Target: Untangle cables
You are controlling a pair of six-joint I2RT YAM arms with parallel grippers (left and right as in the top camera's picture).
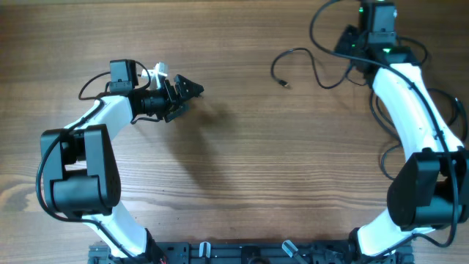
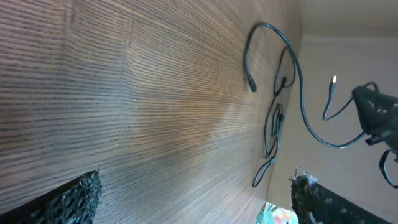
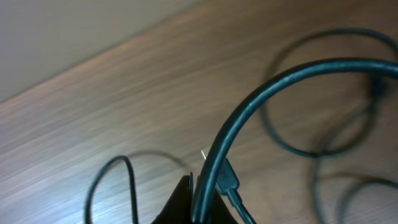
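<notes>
From overhead, the cables (image 1: 300,50) lie on the far right part of the surface (image 1: 242,176), one loose loop ending in a small plug and more cord trailing toward the right arm (image 1: 403,95). That arm's end is lost among its own dark wiring, so no grasp can be read here. The left gripper (image 1: 185,95) hovers well apart on the left, pointing toward the cords.

The left wrist view shows what overhead cannot. The left gripper's two mesh-padded fingers (image 2: 78,198) stand wide apart with only bare wood between them, so it is empty. Beyond them, the right gripper (image 2: 367,109) holds one strand raised off the surface. A bright-tipped plug dangles from it, and a long arc runs back to a small dark plug on the wood, apart from a narrow, twisted bunch still lying flat.

The right wrist view is blurred and close. A thick-looking strand curves down into the dark fingertips at the bottom edge, which appear closed on it. Fainter loops lie on the wood behind, but this view shows nothing of the bunch's shape.

The step in hand looks like carrying one cord over toward the rest on the right. The next move probably calls for the right gripper to open and release the cord farther to the right, while the left gripper stays put.
</notes>
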